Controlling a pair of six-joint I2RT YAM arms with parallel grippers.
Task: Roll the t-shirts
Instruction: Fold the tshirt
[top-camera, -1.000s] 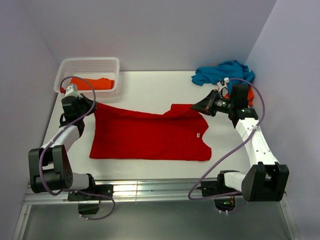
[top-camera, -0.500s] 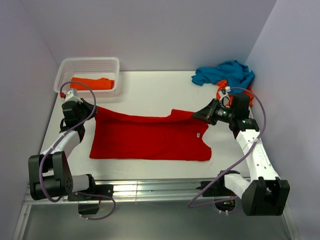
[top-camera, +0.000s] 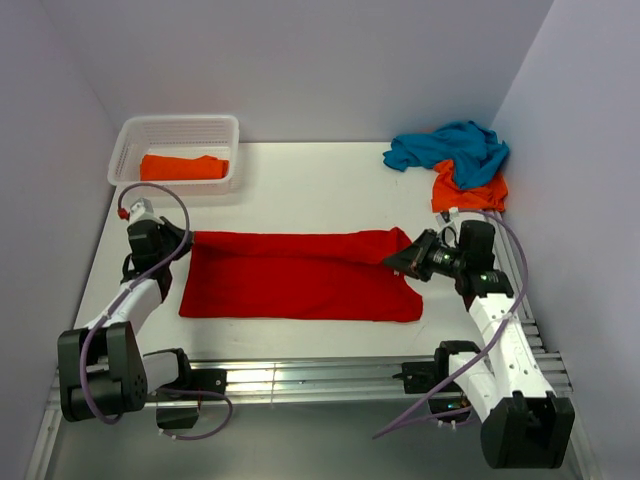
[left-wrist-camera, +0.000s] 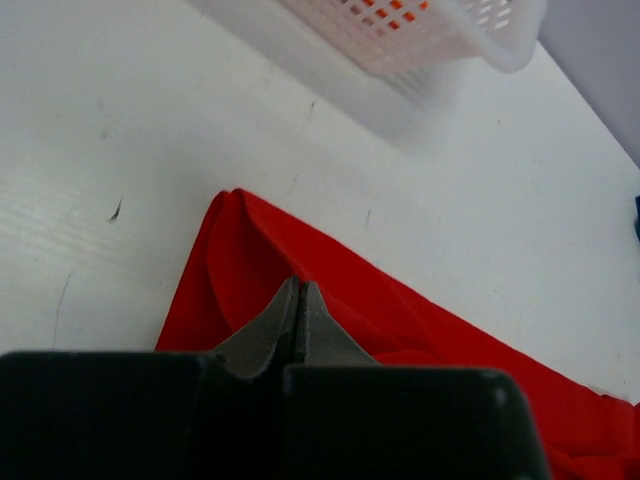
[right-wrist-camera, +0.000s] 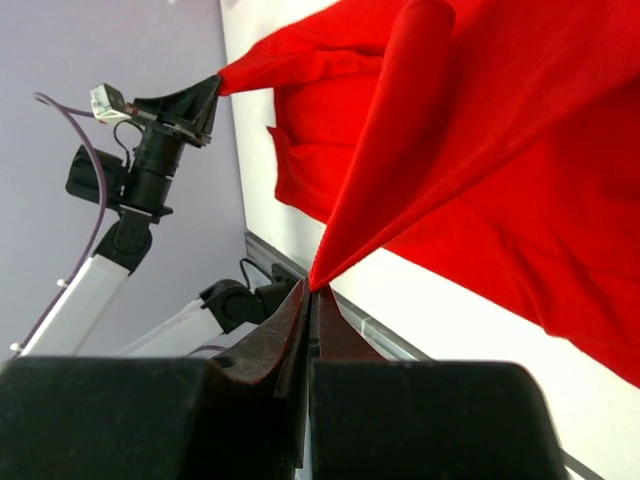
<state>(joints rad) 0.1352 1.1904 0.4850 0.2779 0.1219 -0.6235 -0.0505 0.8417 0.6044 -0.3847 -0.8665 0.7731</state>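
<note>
Bright red cotton t-shirt (top-camera: 300, 275) lies spread across the middle of the white table (top-camera: 320, 190), its far edge folded over and stretched between the two arms. Left gripper (top-camera: 186, 238): jaws pressed together, pinching the shirt's far-left corner. Right gripper (top-camera: 395, 262): jaws pressed together, pinching the far-right corner, fabric drawn up into a peak. Folded orange t-shirt (top-camera: 182, 167) sits inside the white plastic lattice basket (top-camera: 178, 124), far-left corner. Teal blue t-shirt (top-camera: 450, 145) is crumpled far right, overlapping a second orange t-shirt (top-camera: 468, 192).

white-black arms (top-camera: 500, 335), purple cables (top-camera: 186, 212)
</note>
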